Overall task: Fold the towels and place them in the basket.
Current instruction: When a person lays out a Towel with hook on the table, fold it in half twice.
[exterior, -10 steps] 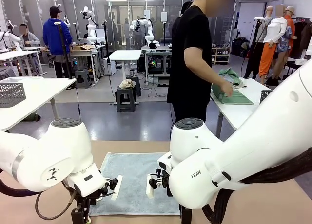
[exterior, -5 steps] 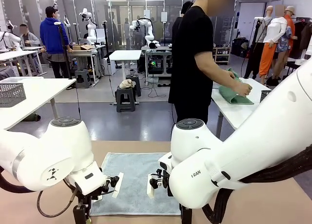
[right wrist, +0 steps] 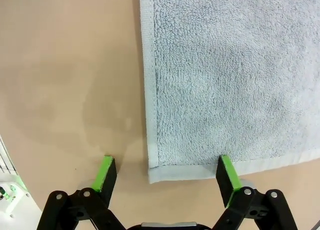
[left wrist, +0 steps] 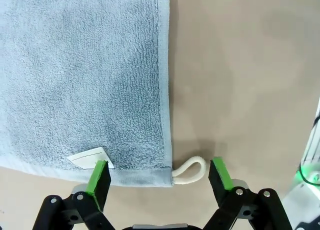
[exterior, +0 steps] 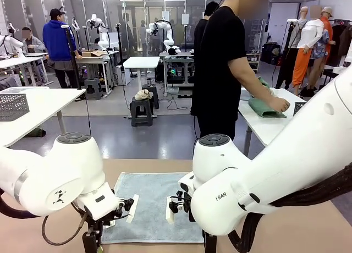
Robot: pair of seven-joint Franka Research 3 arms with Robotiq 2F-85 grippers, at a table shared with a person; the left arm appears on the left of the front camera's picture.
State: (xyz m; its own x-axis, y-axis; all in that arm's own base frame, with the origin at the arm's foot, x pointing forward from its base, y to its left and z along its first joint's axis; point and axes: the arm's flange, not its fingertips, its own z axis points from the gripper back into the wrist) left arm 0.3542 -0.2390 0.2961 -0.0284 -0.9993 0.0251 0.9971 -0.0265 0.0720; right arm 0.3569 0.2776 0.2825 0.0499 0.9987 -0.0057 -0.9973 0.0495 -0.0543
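Right now the pale blue-grey towel [exterior: 157, 201] lies flat on the table [left wrist: 240, 65], the left claw [left wrist: 159, 170] wide open over its loop [left wrist: 191, 167] corner, the right claw [right wrist: 167, 170] wide over the other near corner, so folding looks barely begun: both must drop and pinch

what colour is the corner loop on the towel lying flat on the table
The corner loop is cream white, on the pale blue-grey towel; clearest in the left wrist view.
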